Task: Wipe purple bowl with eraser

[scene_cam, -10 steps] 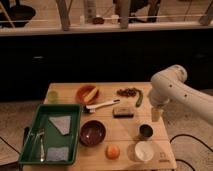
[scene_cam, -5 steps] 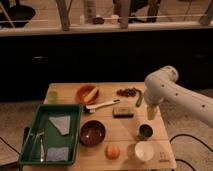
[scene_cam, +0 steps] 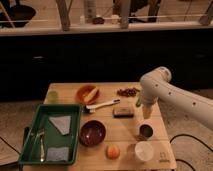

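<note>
Since a moment ago, the white robot arm (scene_cam: 172, 95) has swung left, so its gripper (scene_cam: 145, 111) now hangs closer to the small flat grey-topped eraser (scene_cam: 122, 111). The gripper points down over the wooden worktop (scene_cam: 125, 131), behind the round dark purple bowl (scene_cam: 93, 132) and off to its right. It is too dim to see whether the jaws are wide or narrow, so I cannot tell. They hold nothing that I can see.

The eraser lies flat behind the purple bowl, a little to its right, just beside the gripper and not touching the bowl. The purple bowl sits near the front middle of the worktop.

A small shiny metal cup (scene_cam: 146, 131) stands to the right of the purple bowl. A white cup (scene_cam: 144, 150) stands in front of the bowl and to its right. A round orange fruit (scene_cam: 113, 151) lies just in front of the bowl. A long white-handled brush (scene_cam: 102, 105) lies behind the bowl. Farther behind it sits an orange bowl with yellow stuff inside (scene_cam: 86, 93). A green plastic tray (scene_cam: 72, 131) sits right beside the bowl on its left.
</note>
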